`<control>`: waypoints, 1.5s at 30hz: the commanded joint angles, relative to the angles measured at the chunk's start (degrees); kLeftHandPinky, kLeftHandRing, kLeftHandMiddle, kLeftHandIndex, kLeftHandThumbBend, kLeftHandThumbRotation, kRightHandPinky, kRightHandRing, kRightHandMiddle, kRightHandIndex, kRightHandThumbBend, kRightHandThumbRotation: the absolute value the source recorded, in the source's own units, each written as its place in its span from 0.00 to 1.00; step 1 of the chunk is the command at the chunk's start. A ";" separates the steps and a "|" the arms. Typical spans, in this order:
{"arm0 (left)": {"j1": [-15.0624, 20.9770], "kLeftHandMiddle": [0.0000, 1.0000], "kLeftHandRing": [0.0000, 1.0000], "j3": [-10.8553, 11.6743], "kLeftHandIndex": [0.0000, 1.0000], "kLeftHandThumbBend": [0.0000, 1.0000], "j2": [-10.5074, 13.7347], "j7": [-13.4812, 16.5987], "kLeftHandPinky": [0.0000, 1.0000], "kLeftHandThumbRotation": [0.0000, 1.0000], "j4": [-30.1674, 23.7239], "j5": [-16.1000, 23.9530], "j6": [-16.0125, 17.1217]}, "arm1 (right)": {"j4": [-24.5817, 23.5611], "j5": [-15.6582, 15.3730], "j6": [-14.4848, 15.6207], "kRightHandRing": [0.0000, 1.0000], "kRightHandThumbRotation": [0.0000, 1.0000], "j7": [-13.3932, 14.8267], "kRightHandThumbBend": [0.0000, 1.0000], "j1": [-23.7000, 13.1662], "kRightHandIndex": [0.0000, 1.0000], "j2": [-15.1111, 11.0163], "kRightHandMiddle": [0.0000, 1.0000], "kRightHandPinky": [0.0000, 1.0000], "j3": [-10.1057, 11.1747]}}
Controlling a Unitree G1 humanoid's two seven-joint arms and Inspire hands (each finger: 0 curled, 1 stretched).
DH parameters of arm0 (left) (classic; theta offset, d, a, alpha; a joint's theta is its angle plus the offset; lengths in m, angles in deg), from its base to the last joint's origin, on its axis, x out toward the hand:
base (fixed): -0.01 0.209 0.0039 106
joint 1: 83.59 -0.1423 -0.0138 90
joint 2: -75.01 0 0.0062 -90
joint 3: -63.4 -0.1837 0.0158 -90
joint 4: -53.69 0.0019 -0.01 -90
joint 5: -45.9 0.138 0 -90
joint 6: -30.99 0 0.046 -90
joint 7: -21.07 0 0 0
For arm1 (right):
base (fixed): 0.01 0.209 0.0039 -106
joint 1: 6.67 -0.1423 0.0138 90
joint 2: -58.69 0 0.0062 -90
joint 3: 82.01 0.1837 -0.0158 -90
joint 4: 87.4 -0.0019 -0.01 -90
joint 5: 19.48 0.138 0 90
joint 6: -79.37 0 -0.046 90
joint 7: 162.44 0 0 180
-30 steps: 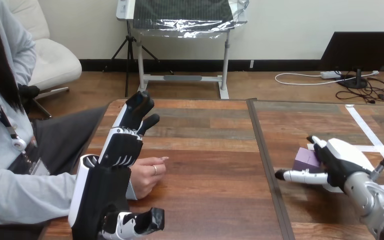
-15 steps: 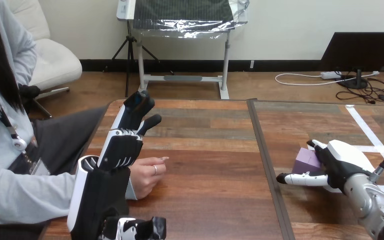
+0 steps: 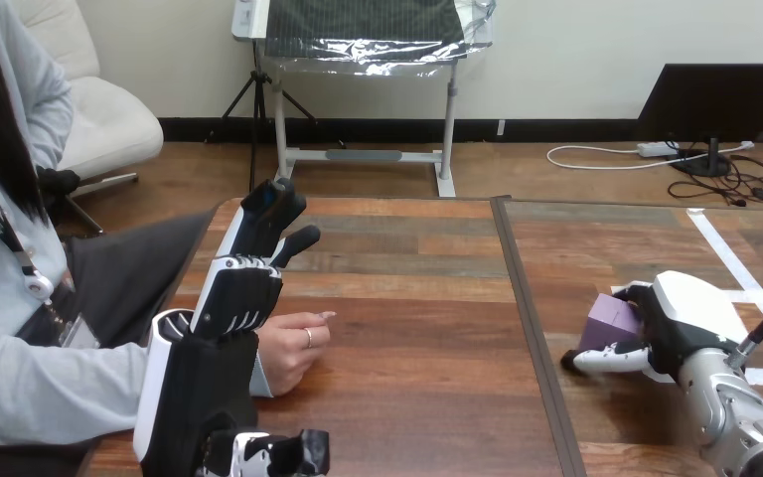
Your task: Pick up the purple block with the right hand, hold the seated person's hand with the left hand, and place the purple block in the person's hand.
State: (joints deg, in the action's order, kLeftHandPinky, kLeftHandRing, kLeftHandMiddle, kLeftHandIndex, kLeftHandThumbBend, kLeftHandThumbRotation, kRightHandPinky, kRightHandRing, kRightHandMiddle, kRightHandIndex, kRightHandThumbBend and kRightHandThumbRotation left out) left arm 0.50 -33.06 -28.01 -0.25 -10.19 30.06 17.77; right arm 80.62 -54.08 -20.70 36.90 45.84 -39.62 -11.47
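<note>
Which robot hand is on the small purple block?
The right hand, curled round the small purple block at the view's right; the left hand stands open beside the person's hand.

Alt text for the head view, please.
Robot's right hand curls fingers and thumb round the purple block on the table, at right. At left, its left hand, fingers straight, is raised beside the person's hand, which rests on the table.
</note>
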 commanded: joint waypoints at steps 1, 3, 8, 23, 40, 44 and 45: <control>2.12 0.95 0.93 -0.57 0.94 0.99 -0.55 0.69 0.85 0.68 -1.36 -0.16 0.59 | -0.29 0.22 0.40 0.29 0.19 3.53 0.75 -1.37 0.46 0.47 0.37 0.22 0.26; 2.20 0.95 0.93 -0.69 0.94 0.98 -0.61 0.78 0.85 0.68 -1.33 -0.29 0.75 | -0.31 0.34 0.48 0.23 0.15 4.67 0.72 -1.24 0.39 0.47 0.31 0.16 0.42; 2.18 0.94 0.93 -1.08 0.93 0.97 -0.59 1.00 0.85 0.68 -1.49 -0.45 0.79 | -0.25 0.74 1.05 0.16 0.11 6.73 0.66 -1.17 0.32 0.49 0.24 0.10 0.79; 1.23 0.94 0.93 -1.44 0.93 1.00 -0.44 1.72 0.86 0.66 -2.05 0.19 0.13 | -0.37 4.46 -0.61 0.10 0.12 7.54 0.51 -1.18 0.24 -0.23 0.17 0.04 4.08; 0.36 0.95 0.94 -1.62 0.93 1.00 0.13 2.04 0.87 0.64 -2.96 0.35 -1.31 | -1.34 6.97 -3.47 0.12 0.12 6.98 0.43 -2.59 0.24 -1.35 0.19 0.07 6.32; 0.13 0.95 0.94 -0.98 0.93 1.00 0.14 2.36 0.88 0.65 -3.29 1.49 -1.84 | -1.50 7.18 -4.24 0.14 0.17 6.86 0.41 -2.89 0.26 -1.53 0.21 0.08 6.56; 0.05 0.95 0.94 -0.92 0.93 1.00 0.12 2.48 0.88 0.65 -3.32 1.55 -2.07 | -1.64 7.29 -4.40 0.14 0.19 6.83 0.41 -3.07 0.26 -1.56 0.21 0.09 6.62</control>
State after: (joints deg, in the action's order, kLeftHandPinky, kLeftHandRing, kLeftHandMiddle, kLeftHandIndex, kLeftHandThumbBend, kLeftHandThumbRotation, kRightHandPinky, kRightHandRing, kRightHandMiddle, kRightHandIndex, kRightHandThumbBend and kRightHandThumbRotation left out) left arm -0.44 -34.63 -28.29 1.70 -10.43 30.78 16.37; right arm 80.62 -47.65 -23.38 43.54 46.85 -39.91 -6.05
